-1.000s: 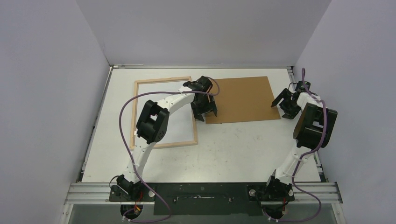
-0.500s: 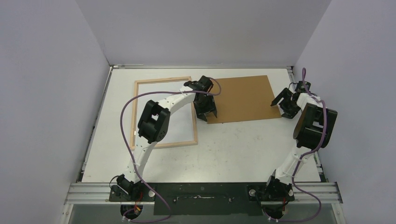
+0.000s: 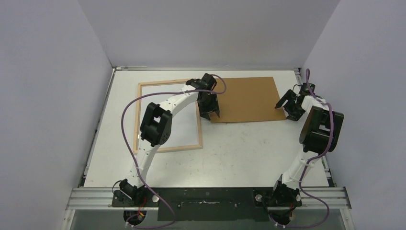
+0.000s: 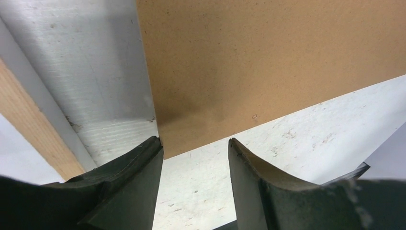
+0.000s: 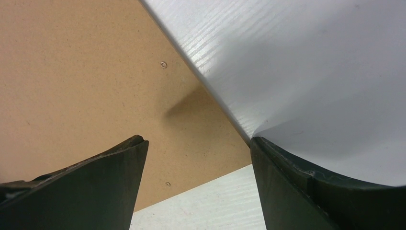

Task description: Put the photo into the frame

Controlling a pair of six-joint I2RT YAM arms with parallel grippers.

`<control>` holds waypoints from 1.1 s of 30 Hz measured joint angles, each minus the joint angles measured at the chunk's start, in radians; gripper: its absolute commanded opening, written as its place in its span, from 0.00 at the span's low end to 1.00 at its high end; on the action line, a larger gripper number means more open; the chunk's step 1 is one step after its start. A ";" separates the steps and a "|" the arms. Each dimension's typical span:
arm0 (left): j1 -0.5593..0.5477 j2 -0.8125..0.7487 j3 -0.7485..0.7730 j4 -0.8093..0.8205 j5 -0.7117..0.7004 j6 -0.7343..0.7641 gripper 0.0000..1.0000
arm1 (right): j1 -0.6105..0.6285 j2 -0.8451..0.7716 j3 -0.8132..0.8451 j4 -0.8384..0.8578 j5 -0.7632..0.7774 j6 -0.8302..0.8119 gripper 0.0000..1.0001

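The frame (image 3: 168, 147) lies flat on the left of the table with its pale wood back up; one edge of it shows in the left wrist view (image 4: 29, 128). The photo is hidden or out of view. A plain brown backing board (image 3: 246, 99) lies right of the frame. My left gripper (image 3: 209, 112) is open and empty over the board's near left corner (image 4: 191, 129), which sits between its fingers (image 4: 195, 143). My right gripper (image 3: 286, 109) is open and empty at the board's near right corner (image 5: 191, 143), with its fingers straddling that corner (image 5: 196, 140).
White walls close in the table on the left, back and right; the right wall (image 5: 311, 57) is close beside my right gripper. A metal rail (image 3: 210, 194) with both arm bases runs along the near edge.
My left gripper has moved a little toward the far side, onto the board's near left corner. The right gripper shifted slightly left. The board has edged slightly away from the near side.
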 measured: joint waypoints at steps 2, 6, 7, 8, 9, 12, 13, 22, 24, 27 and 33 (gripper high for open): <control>0.000 0.000 0.014 -0.015 -0.016 0.020 0.48 | 0.005 -0.009 -0.010 -0.003 0.006 0.000 0.79; 0.000 -0.008 0.011 -0.038 -0.060 0.066 0.47 | 0.037 -0.036 -0.040 -0.029 0.040 -0.005 0.79; 0.000 -0.016 0.000 -0.041 -0.074 0.078 0.47 | 0.051 -0.046 -0.052 -0.035 0.053 -0.010 0.79; 0.001 -0.028 -0.016 -0.047 -0.088 0.089 0.47 | 0.068 -0.059 -0.066 -0.043 0.065 -0.014 0.79; 0.003 -0.044 -0.035 -0.054 -0.103 0.099 0.47 | 0.086 -0.070 -0.080 -0.051 0.076 -0.017 0.79; 0.006 -0.096 -0.091 -0.076 -0.142 0.131 0.47 | 0.142 -0.106 -0.122 -0.074 0.108 -0.023 0.79; 0.006 -0.115 -0.107 -0.086 -0.156 0.141 0.47 | 0.160 -0.118 -0.137 -0.083 0.114 -0.024 0.79; 0.010 -0.276 -0.231 -0.100 -0.239 0.193 0.47 | 0.261 -0.201 -0.232 -0.150 0.142 -0.005 0.79; 0.012 -0.312 -0.282 -0.082 -0.256 0.193 0.47 | 0.281 -0.210 -0.245 -0.153 0.143 0.009 0.79; 0.027 -0.362 -0.375 -0.052 -0.258 0.194 0.47 | 0.323 -0.222 -0.259 -0.154 0.153 0.027 0.79; 0.111 -0.421 -0.559 0.060 -0.204 0.192 0.48 | 0.433 -0.224 -0.264 -0.161 0.209 0.060 0.79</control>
